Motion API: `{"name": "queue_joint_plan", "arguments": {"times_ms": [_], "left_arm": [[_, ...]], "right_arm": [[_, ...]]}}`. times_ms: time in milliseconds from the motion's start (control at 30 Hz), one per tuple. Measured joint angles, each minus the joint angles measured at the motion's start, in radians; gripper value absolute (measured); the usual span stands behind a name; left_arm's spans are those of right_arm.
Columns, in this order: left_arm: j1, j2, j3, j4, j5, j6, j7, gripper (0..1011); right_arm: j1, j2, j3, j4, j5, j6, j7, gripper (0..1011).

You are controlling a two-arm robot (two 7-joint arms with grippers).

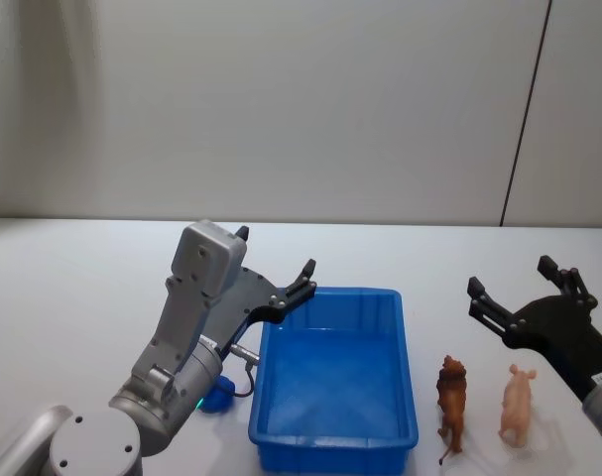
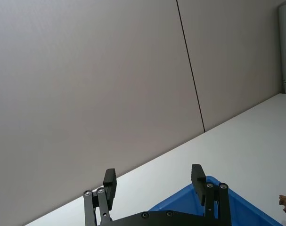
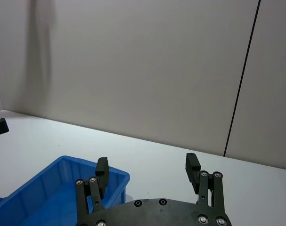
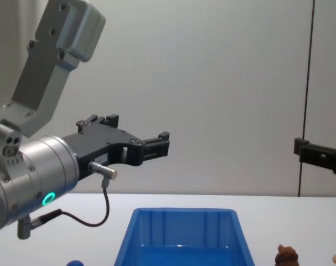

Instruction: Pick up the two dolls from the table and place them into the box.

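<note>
While aloft, both hands (image 1: 277, 252) (image 1: 513, 277) seemingly spread

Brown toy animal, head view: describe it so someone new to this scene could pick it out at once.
Find the blue bin in the middle of the white table. Just off its right wall stand two animal figures; the brown toy is the one nearer the bin. It is orange-brown with a mane, while the pink toy beside it is pale.
</note>
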Motion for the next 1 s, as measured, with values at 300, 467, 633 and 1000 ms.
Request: {"name": "queue_joint_plan", "arguments": {"times_ms": [300, 467, 633, 1000], "left_arm": [[0.000, 0.000, 0.000, 0.000, 0.000, 0.000, 0.000, 1001], [0.000, 0.000, 0.000, 0.000, 0.000, 0.000, 0.000, 1001], [0.000, 0.000, 0.000, 0.000, 0.000, 0.000, 0.000, 1001], [0.000, 0.000, 0.000, 0.000, 0.000, 0.000, 0.000, 1001]], "right_arm": [[0.000, 0.000, 0.000, 0.000, 0.000, 0.000, 0.000, 1001], [0.000, 0.000, 0.000, 0.000, 0.000, 0.000, 0.000, 1001], [0.000, 0.000, 0.000, 0.000, 0.000, 0.000, 0.000, 1001], [0.000, 0.000, 0.000, 0.000, 0.000, 0.000, 0.000, 1001]]}}
